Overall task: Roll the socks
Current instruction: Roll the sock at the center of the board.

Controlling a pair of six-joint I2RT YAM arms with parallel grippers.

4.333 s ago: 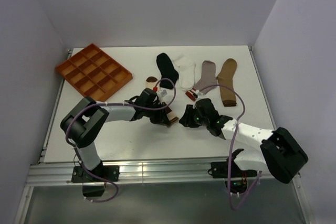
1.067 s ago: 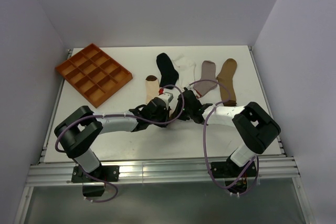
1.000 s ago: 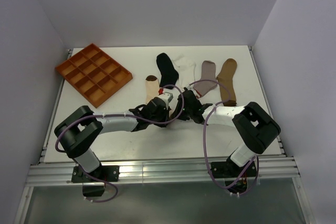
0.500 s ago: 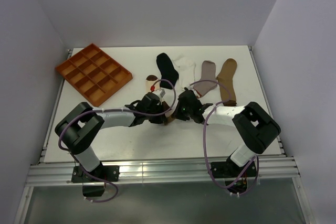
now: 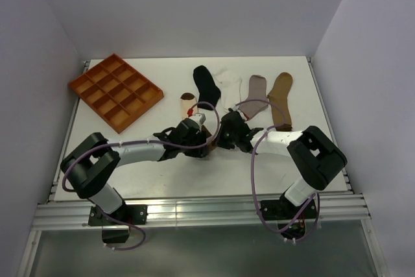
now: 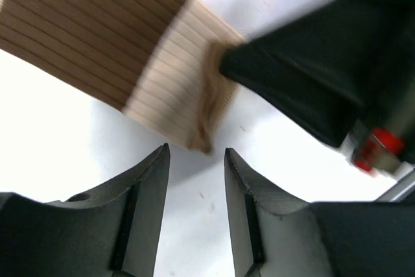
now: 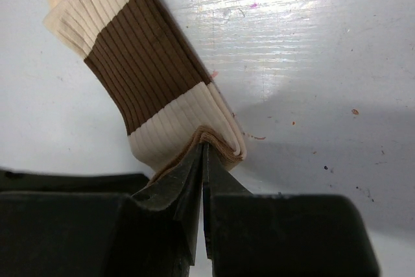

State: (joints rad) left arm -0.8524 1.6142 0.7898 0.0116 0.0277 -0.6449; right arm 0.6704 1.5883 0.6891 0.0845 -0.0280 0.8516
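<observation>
The left hand (image 6: 194,157) stands open and empty. The cream-and-brown sock (image 6: 97,37) lies flat on the desk (image 6: 39,128) just ahead of it. The right hand (image 7: 203,152) is pinched shut on that sock's folded end, probably to anchor the roll.

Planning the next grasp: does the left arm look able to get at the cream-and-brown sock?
Probably yes: the left claw stands open just short of the cream-and-brown sock, only bare table between. The right claw, shut on the sock's folded end, crowds one side.
</observation>
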